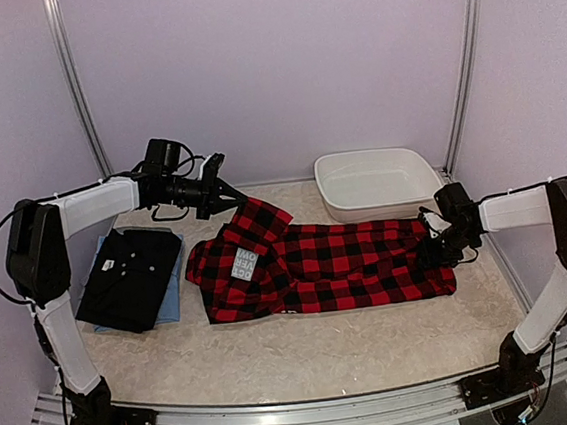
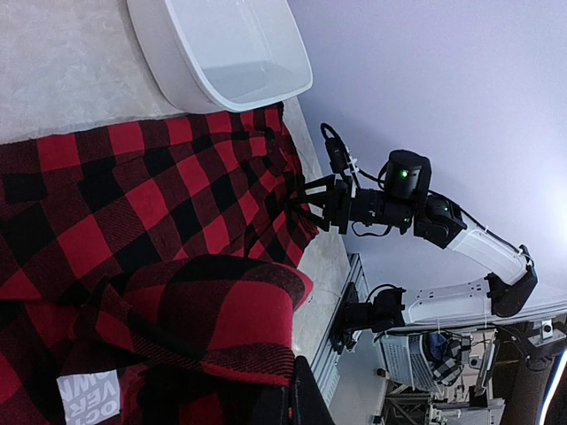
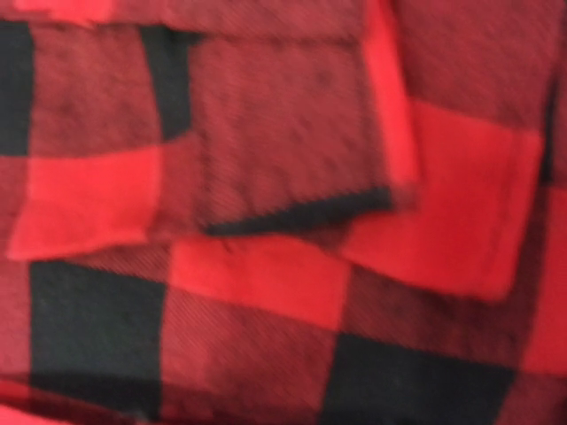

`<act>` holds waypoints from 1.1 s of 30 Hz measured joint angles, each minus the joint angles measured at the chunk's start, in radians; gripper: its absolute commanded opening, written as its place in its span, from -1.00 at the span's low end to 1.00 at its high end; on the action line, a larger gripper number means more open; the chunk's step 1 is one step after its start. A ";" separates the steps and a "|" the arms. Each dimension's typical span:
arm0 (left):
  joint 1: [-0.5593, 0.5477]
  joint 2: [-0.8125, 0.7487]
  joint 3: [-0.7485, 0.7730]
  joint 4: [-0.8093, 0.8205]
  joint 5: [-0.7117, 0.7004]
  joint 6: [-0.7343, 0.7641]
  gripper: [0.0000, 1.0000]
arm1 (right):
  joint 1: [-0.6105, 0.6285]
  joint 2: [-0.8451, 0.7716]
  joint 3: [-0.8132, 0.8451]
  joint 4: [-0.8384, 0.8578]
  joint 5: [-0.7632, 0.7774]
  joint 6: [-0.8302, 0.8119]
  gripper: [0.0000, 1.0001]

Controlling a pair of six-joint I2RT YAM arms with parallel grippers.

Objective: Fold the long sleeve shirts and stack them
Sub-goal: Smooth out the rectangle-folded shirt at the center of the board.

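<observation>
A large red-and-black checked flannel shirt (image 1: 349,261) is seen from above, spread lengthwise across the middle of a pale table (image 1: 307,356), with a white oval basin (image 1: 422,165) just behind its right half. At the shirt's far left corner a fold of cloth is lifted off the table and pinched in the fully closed left gripper (image 1: 230,200). The right gripper (image 1: 436,250) is set down at the shirt's right end, touching the cloth. Whether its jaws are closed on the fabric cannot be told, since its own camera is filled with blurred checks and no fingers are shown. To the left, close beside the flannel, a black shirt (image 1: 134,277) is laid folded on a light blue one (image 1: 178,295). The step in hand is judged to be the folding of the flannel. It is likely done best if both ends are gripped securely before anything is carried over, the cloth is kept taut between the arms, and the raised corner is laid flat so that no ridge is trapped (the loose fold by the left gripper looks prone to bunching). A white label (image 2: 89,397) is sewn inside the flannel; the letters "VER" and "OC" can be read, among others. A small white neck label (image 1: 109,262) on the black shirt is too small to be read
</observation>
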 measured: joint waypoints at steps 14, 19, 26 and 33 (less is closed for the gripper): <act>0.000 0.000 0.000 0.011 0.001 0.000 -1.00 | -0.002 0.033 0.034 0.003 -0.052 -0.038 -0.31; 0.000 0.000 0.000 0.011 0.002 0.000 -1.00 | -0.014 0.013 0.019 0.002 -0.058 -0.027 -0.46; 0.000 0.000 0.000 0.012 0.004 0.000 -1.00 | -0.039 0.003 -0.004 0.003 -0.077 -0.021 -0.73; 0.000 0.000 -0.006 0.019 0.005 0.000 -1.00 | -0.040 0.003 -0.015 0.010 -0.095 -0.022 -1.00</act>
